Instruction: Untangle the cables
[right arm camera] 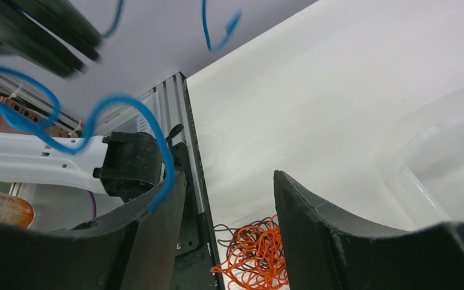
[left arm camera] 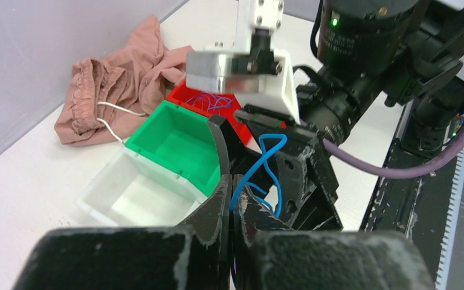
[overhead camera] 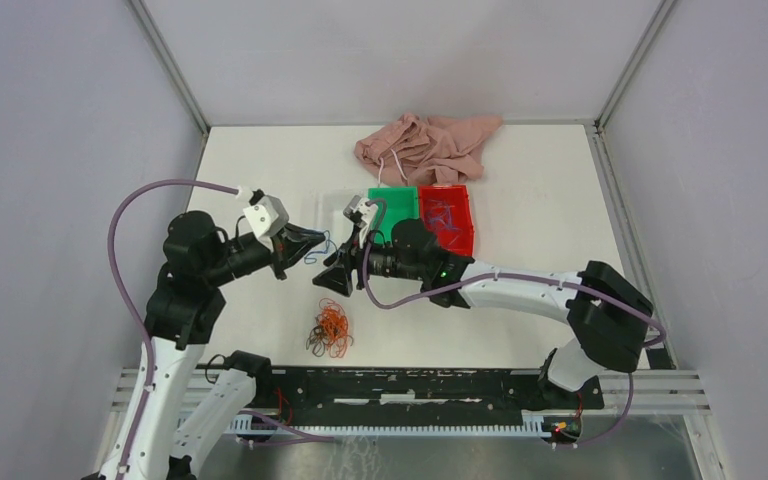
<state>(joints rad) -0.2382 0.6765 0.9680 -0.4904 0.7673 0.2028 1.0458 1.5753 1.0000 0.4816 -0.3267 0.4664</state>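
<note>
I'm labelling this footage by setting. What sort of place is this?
Most likely a robotics lab test cell: a white table boxed in by plain grey panels on metal framing, with a left arm and a right arm bolted at its near edge.

Left arm (overhead camera: 185, 285), right arm (overhead camera: 520, 290): white links, black joints, purple hoses (overhead camera: 112, 235). Black curved fingers (right arm camera: 332, 235), scuffed white. Green light (left arm camera: 335, 22), right wrist.
</note>
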